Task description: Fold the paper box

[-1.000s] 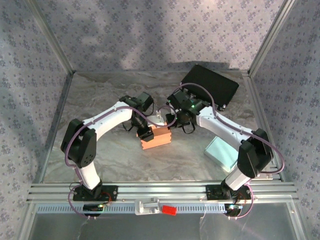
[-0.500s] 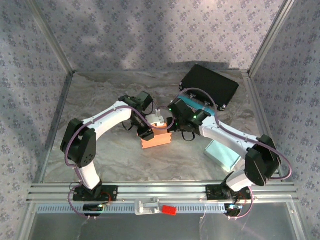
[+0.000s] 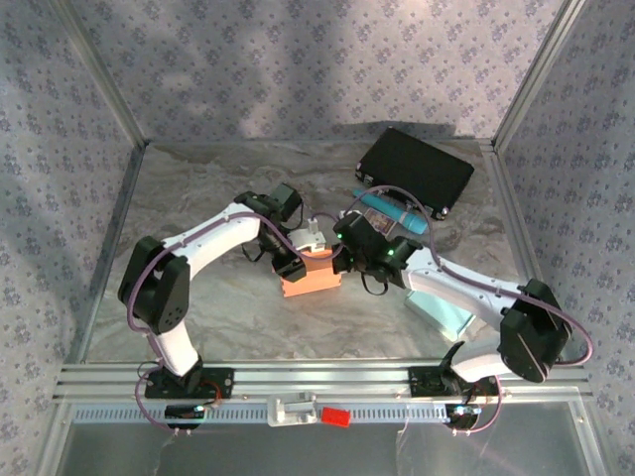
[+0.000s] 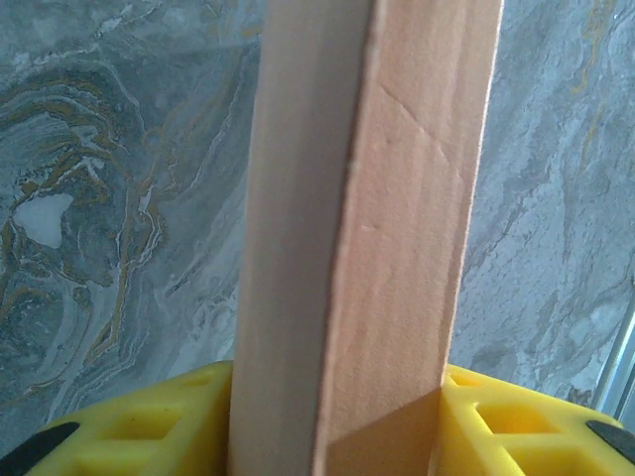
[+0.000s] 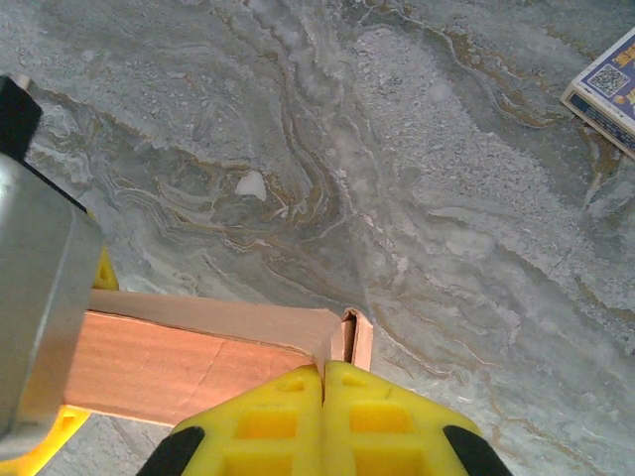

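With the left gripper [image 4: 332, 421], clamps an upright wall of the orange paper box [image 4: 367, 198], yellow pads [image 4: 149, 426] on both faces. With the right gripper [image 5: 323, 397], tips pressed together on nothing, meets the box's corner. Beyond the box, a black case [image 3: 417, 171] on the marbled table [image 3: 198, 208].

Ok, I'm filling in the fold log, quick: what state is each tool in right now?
Left tool: closed on a panel of the paper box.
Right tool: shut, holding nothing, tips at the box's end.

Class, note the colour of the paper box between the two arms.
That orange cardboard box is plain pale orange, clearest in the left wrist view.
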{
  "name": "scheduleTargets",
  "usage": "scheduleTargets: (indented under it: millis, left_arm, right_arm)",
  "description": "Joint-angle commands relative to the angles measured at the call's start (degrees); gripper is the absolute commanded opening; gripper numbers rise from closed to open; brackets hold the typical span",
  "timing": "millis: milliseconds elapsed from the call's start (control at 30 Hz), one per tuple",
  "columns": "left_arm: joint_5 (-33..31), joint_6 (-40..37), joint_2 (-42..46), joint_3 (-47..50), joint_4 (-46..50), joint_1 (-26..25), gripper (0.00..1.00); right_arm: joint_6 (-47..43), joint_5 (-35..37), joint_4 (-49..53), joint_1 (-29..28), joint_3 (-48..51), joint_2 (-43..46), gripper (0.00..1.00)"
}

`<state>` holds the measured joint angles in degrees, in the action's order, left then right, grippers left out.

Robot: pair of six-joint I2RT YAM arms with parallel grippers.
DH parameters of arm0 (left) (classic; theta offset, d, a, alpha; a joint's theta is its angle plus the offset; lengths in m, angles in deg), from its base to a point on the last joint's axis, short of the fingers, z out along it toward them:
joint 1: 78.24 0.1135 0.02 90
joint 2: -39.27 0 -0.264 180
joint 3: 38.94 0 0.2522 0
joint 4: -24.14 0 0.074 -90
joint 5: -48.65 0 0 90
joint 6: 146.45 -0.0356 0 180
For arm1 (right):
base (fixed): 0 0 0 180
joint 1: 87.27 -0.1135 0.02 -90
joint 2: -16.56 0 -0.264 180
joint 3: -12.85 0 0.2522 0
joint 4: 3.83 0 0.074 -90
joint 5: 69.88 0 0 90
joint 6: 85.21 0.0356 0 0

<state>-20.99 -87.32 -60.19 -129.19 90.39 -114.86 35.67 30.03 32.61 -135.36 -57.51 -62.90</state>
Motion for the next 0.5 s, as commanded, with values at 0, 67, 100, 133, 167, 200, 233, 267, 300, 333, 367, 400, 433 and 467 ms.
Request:
scheduleTargets:
  millis: [0, 67, 100, 133, 167, 200, 233, 267, 300, 333, 367, 400, 433, 467]
  left_arm:
    - [1.05, 4.42, 3.05, 1.04, -2.7, 1.95, 0.48]
    - [2.06, 5.75, 3.92, 1.77, -3.55, 2.47, 0.5]
    - [2.58, 6.58, 4.6, 2.39, -4.33, 2.8, 0.51]
    - [2.8, 7.37, 5.28, 3.01, -5.17, 3.02, 0.54]
    - [2.87, 7.98, 5.81, 3.52, -5.82, 3.2, 0.54]
    - [3.08, 8.27, 6.24, 4.0, -6.08, 3.25, 0.55]
    - [3.18, 8.43, 6.57, 4.34, -6.15, 3.25, 0.55]
    - [3.3, 8.54, 6.77, 4.52, -6.17, 3.25, 0.55]
    - [3.31, 8.7, 6.82, 4.89, -6.26, 3.22, 0.57]
    - [3.08, 8.82, 7.0, 5.2, -6.49, 3.22, 0.61]
    - [2.78, 8.9, 7.24, 5.58, -6.69, 3.15, 0.63]
    - [2.65, 8.99, 7.5, 6.08, -7.16, 3.16, 0.63]
    - [2.67, 9.03, 7.69, 6.51, -7.63, 3.14, 0.63]
    - [2.63, 9.1, 7.79, 6.78, -7.96, 3.13, 0.63]
  right_arm:
    - [1.53, 2.06, 1.99, -1.0, 1.96, 1.52, 0.0]
    - [1.72, 2.83, 1.56, -1.49, 2.43, 1.76, 0.0]
    - [1.9, 3.32, 1.43, -1.84, 2.48, 1.93, 0.0]
    - [2.06, 3.76, 1.32, -2.06, 2.75, 2.02, 0.0]
    - [2.29, 4.4, 1.19, -2.38, 2.89, 2.13, 0.0]
    - [2.64, 4.92, 1.1, -2.61, 3.11, 2.27, 0.0]
    - [3.0, 5.45, 1.07, -2.91, 3.24, 2.35, 0.0]
    - [3.18, 5.64, 0.99, -3.03, 3.26, 2.45, 0.0]
    - [3.38, 6.26, 1.05, -3.37, 3.39, 2.64, 0.0]
    - [3.54, 6.72, 0.98, -3.65, 3.34, 2.56, 0.0]
    - [3.79, 7.02, 1.12, -3.82, 3.29, 2.57, 0.0]
    - [4.21, 7.29, 1.19, -4.04, 3.18, 2.6, 0.0]
    - [4.46, 7.34, 1.19, -4.26, 3.1, 2.39, 0.0]
    - [4.67, 7.51, 1.25, -4.5, 2.9, 2.3, 0.0]
